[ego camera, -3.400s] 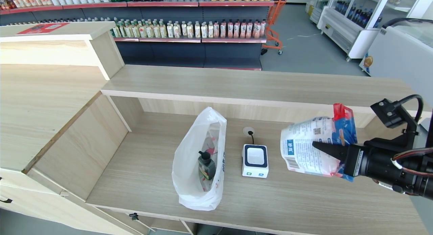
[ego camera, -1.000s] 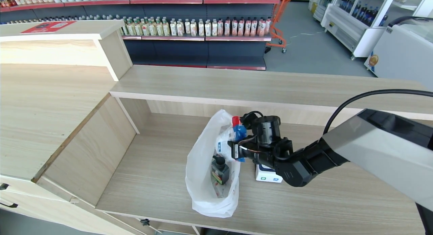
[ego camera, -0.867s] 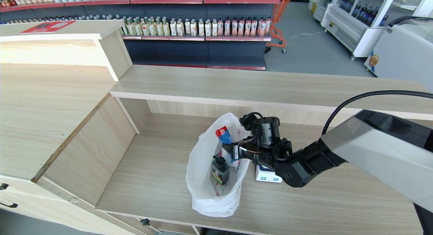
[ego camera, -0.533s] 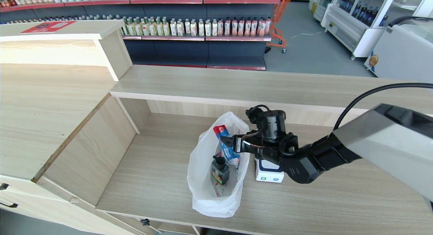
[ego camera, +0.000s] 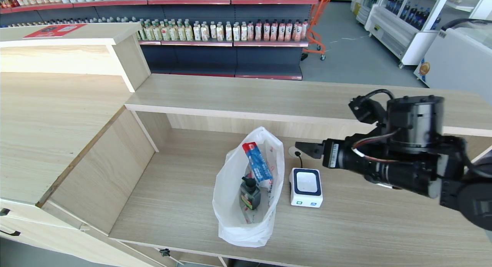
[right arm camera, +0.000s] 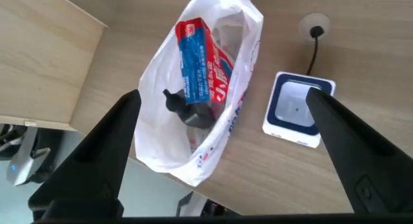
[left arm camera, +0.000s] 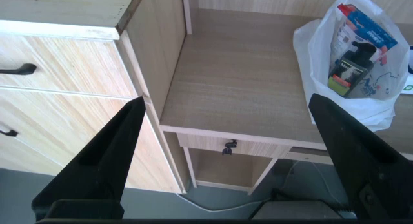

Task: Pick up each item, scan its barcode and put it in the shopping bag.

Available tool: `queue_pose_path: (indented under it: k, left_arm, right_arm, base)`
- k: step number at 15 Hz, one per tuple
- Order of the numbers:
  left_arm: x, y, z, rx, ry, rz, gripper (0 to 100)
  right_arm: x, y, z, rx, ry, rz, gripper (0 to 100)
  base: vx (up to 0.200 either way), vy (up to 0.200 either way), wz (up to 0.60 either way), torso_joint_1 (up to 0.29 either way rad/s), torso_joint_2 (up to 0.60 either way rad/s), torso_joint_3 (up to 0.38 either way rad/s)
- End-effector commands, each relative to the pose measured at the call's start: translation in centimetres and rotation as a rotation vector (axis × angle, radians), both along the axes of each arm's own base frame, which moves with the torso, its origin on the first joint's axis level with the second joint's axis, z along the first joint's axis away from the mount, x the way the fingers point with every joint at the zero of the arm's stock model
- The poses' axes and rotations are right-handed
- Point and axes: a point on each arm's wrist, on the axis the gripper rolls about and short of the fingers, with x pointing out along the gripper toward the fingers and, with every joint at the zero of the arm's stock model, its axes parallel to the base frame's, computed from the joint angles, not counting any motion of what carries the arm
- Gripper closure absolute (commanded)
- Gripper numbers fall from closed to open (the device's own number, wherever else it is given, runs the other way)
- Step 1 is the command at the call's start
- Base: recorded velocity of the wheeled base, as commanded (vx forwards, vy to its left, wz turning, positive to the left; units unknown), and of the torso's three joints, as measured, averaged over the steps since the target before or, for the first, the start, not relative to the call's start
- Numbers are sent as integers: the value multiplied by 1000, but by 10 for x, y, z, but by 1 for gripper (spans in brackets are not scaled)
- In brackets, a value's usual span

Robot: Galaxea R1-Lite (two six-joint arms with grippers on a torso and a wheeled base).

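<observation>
Where right pincer [ego camera: 304,148] hangs open over the bench [ego camera: 173,205], arm [ego camera: 403,171] held level.
Bag [ego camera: 230,221] beside scanner [ego camera: 306,186]; bottle shelves [ego camera: 219,32] behind.

Head camera high, facing forward-down at surface [ego camera: 173,205]. Both wrist cameras look down; all three share shopping bag [ego camera: 226,199].
</observation>
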Motion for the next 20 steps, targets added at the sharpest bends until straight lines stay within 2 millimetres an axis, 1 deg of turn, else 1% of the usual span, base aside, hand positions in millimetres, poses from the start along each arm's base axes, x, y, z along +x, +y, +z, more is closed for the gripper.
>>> queue_pose_path:
  k: [1,2,3,4,5,6,7,8,9,10,13,16,17,20]
  left_arm:
    - [0,0,0,1,0,0,0]
    - [0,0,0,0,1,0,0]
    - [0,0,0,0,1,0,0]
    - [0,0,0,0,1,0,0]
    - [0,0,0,0,1,1,0]
    - [0,0,0,1,1,0,0]
    - [0,0,0,1,0,0,0]
    - [0,0,0,0,1,1,0]
    - [0,0,0,0,0,1,0]
    - [0,0,0,0,0,1,0]
    - [0,0,0,0,1,1,0]
    - [0,0,0,0,0,1,0]
    - [0,0,0,0,1,0,0]
    - [0,0,0,0,0,0,0]
  right_arm:
    - [-152,-111,-9,-83,-86,-282,0]
    - [-180,-127,-30,-97,-86,-360,0]
    - [-207,-138,-53,-104,-91,-416,0]
    - [-223,-144,-65,-126,-108,-456,0]
    - [-244,-148,-83,-137,-161,-520,0]
    - [-251,-148,-95,-130,-185,-570,0]
    - [-255,-148,-118,-148,-181,-636,0]
    - [-261,-147,-120,-122,-254,-655,0]
    - [-264,-147,-120,-118,-290,-636,0]
    - [-267,-146,-122,-165,-343,-583,0]
    - [-267,-146,-124,-139,-317,-555,0]
    - [-267,-145,-124,-178,-321,-536,0]
    - [-267,-145,-124,-181,-320,-535,100]
    - [-267,-145,-124,-204,-324,-520,100]
  base:
    - [0,0,0,0,0,0]
    - [0,0,0,0,0,0]
    - [0,0,0,0,0,0]
    - [0,0,0,0,0,0]
    - [0,0,0,0,0,0]
    - [0,0,0,0,0,0]
    - [0,0,0,0,0,0]
    - [0,0,0,0,0,0]
    - [0,0,0,0,0,0]
    - [0,0,0,0,0,0]
    - [0,0,0,0,0,0]
    - [0,0,0,0,0,0]
    - [0,0,0,0,0,0]
    - [0,0,0,0,0,0]
